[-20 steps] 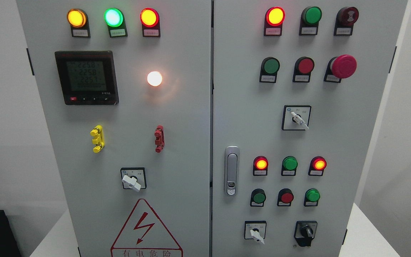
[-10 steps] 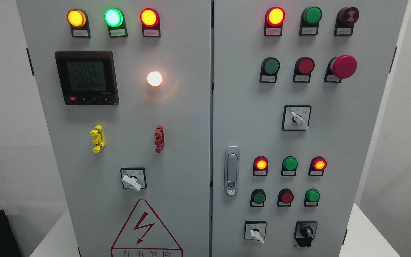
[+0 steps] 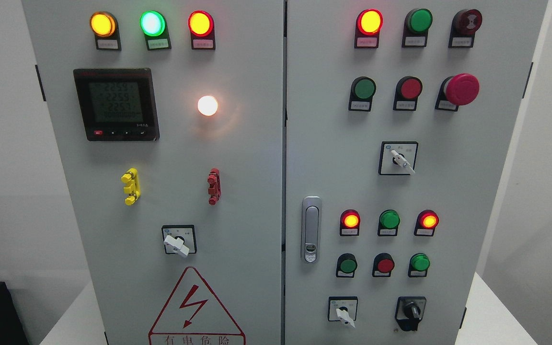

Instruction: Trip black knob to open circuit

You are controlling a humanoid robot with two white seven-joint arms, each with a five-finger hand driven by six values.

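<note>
A: Where is the black knob (image 3: 410, 312)?

B: Use the silver handle (image 3: 311, 229) as your mark. The knob is low down and to the right of it, near the bottom of the right door (image 3: 448, 191). Nothing is touching it.

A: What sits beside the knob?

B: A white switch (image 3: 343, 312) is just left of it, below and a bit right of the handle.

A: And above?

B: Right of the handle are two rows of round buttons. In the top row a red lamp (image 3: 350, 220) glows nearest the handle.

A: What is left of the handle?

B: The left door (image 3: 237, 191). It has a meter (image 3: 116, 104) high up, a bright white lamp (image 3: 207, 105), a yellow clip (image 3: 131, 186) and a red clip (image 3: 214, 186). Lower down there is a red warning sign (image 3: 195, 309).

A: What about the robot's fingers?

B: No hands show in the picture, so I can't tell if the fingers are loose or closed.
</note>
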